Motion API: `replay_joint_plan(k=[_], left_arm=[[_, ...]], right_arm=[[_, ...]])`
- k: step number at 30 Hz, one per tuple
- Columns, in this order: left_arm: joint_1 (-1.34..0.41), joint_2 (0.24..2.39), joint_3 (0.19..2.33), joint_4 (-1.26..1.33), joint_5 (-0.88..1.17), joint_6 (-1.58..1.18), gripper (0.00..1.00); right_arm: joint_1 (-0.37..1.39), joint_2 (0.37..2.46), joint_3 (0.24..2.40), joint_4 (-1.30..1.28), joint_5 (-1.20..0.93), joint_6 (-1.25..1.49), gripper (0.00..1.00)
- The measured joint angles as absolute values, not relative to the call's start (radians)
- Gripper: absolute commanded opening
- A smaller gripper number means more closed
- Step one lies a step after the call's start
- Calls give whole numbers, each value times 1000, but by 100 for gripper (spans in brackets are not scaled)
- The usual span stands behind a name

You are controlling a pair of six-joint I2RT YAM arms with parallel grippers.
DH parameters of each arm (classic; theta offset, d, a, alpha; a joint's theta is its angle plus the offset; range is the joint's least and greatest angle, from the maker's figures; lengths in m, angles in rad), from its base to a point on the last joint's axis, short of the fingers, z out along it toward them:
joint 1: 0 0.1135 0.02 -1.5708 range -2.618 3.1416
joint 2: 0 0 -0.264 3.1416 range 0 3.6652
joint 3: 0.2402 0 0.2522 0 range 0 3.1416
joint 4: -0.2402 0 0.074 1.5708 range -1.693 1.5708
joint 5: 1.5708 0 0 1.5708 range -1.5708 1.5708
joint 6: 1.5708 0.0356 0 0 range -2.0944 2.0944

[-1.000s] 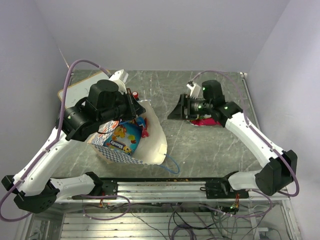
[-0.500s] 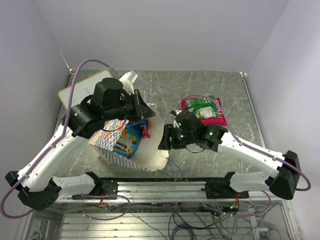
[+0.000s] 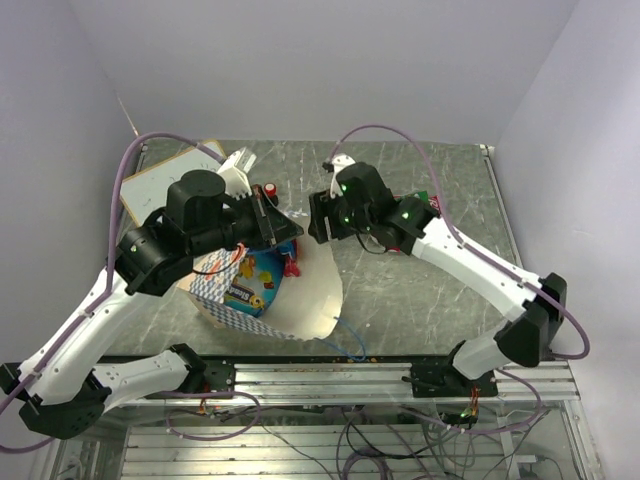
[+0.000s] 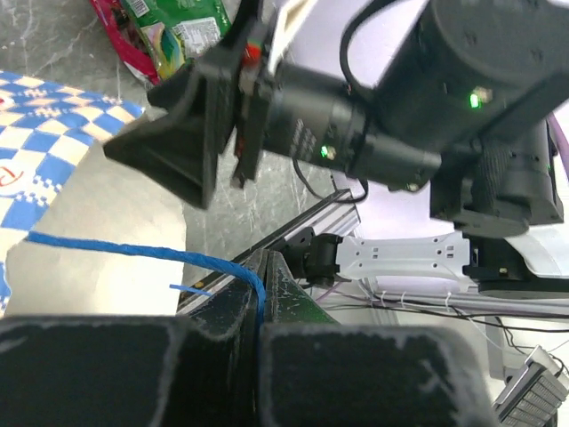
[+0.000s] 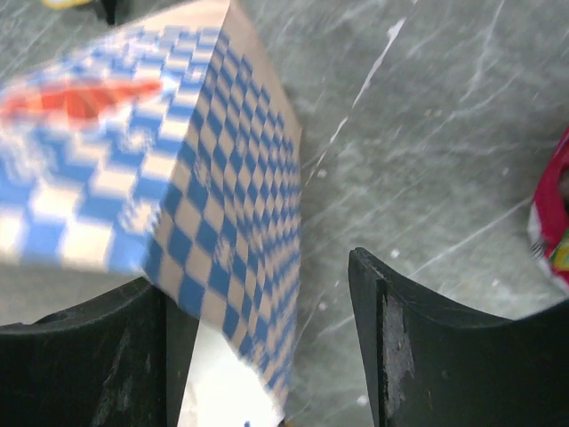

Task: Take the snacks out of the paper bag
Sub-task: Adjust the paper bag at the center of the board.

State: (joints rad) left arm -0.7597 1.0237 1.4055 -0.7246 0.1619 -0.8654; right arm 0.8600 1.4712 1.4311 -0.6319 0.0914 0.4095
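Paper bag [image 3: 305, 290] lower centre of top view, snacks [image 3: 255, 280] inside, my left tool [image 4: 262, 267] pressed together on its blue cord [image 4: 133, 252], my right tool [image 5: 258, 302] spread at checked corner

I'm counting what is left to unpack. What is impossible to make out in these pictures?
1. Top view: how many snacks are in the paper bag; its wall and the left gripper hide most of the inside.
2. Top view: the packets on the table; the right arm covers nearly all of them.
3. Right wrist view: a red packet, cut off by the right edge; the bag's print is blurred.
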Motion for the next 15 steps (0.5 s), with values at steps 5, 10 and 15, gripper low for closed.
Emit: replay_joint_plan(k=[5,10,15], left_arm=[[-759,1034,1407,-727,150,-883,7],[-757,1059,1416,-744,103,-884,7],[-754,1045,1411,-732,52,-894,7]], right_arm=[[796,1578,1546,-606,36,309,50],[750,1664,1640,-588,-77,272,24],[725,1703,1678,-575,-125,269,0]])
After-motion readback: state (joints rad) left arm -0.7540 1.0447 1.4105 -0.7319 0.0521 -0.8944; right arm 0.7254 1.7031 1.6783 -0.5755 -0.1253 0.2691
